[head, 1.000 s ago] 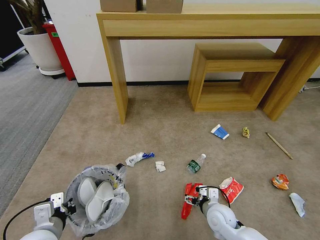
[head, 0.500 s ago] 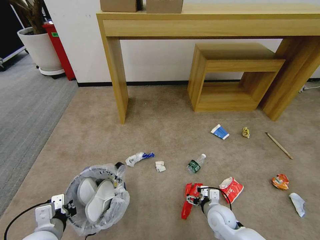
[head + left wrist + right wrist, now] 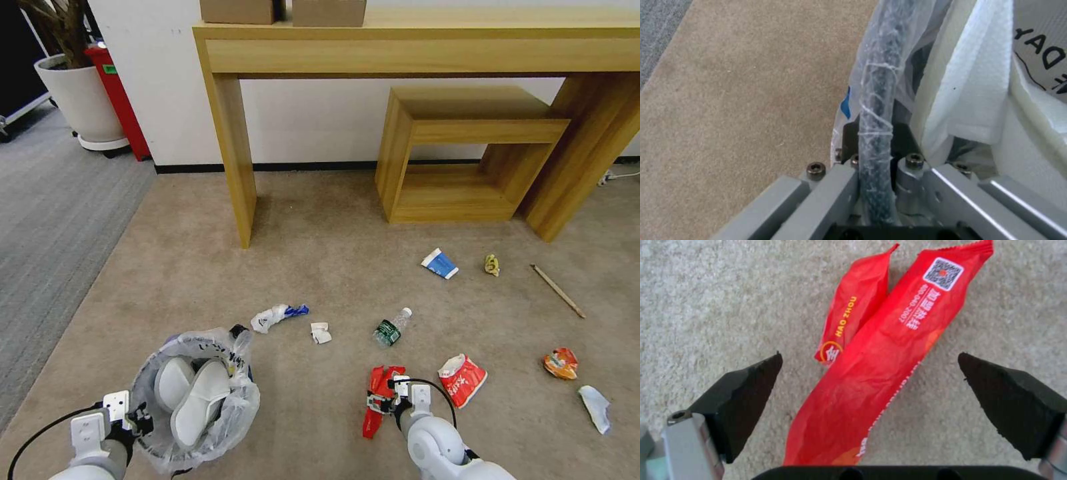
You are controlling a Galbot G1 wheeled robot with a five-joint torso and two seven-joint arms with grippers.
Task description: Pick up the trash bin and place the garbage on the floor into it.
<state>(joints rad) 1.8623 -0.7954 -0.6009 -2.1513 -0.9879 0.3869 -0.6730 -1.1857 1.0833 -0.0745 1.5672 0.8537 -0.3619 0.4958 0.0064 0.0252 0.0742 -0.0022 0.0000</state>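
The trash bin [image 3: 193, 400], lined with a crinkly whitish bag, holds two white slippers [image 3: 190, 393]. My left gripper [image 3: 137, 417] is shut on the bin's dark rim [image 3: 876, 133] at its near left side. On the beige carpet floor [image 3: 320, 267] lies a long red wrapper [image 3: 379, 399]. My right gripper [image 3: 869, 365] hovers just above that red wrapper [image 3: 876, 366], open, one black finger on each side. Other garbage lies around: a green-label bottle [image 3: 391, 328], a red-white bag [image 3: 462, 380], an orange wrapper [image 3: 561, 363], a blue-white carton [image 3: 439, 263], crumpled paper [image 3: 321, 333].
A tall wooden table [image 3: 427, 47] and a low wooden stand [image 3: 467, 153] stand at the back wall. A potted plant [image 3: 77, 87] and a red bin [image 3: 120, 100] are at the far left by grey carpet [image 3: 47, 220]. A wooden stick [image 3: 557, 290] lies at right.
My right gripper has shifted slightly left and nearer over the long red wrapper. The left gripper and the bin have barely moved.
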